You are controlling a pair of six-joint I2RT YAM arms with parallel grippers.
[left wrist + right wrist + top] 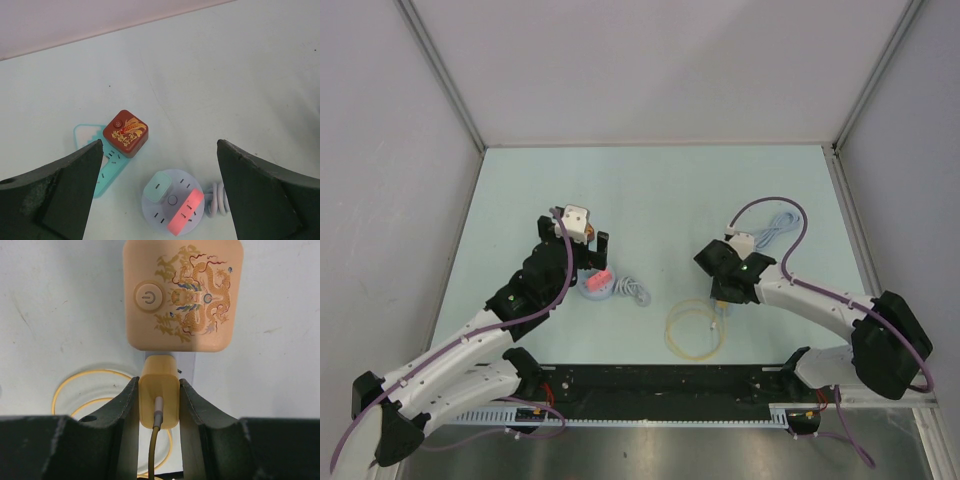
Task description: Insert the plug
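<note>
We see the plug (158,405) pinched between the right jaws, which press on its two flat sides. It is a small, pale yellow block with rounded corners, and a thin olive-brown cable (154,450) leaves the middle of its rear face and runs back between the fingers. Its front end sits right against the near edge of a peach socket block (182,295), which bears a round power button (147,296) and a printed dragon in gold, red and blue. We cannot tell whether the prongs have entered the block. To the left, a loose yellow cable loop (95,371) lies on the pale surface (650,190).

The left jaws stand wide apart and grip nothing, hanging above a round lavender socket hub (172,202) with a pink band (186,212) and a mint adapter (159,186) sitting in it. Just beside it lies a teal strip (112,167) carrying a red-brown cube (125,132) with a gold fish design.
</note>
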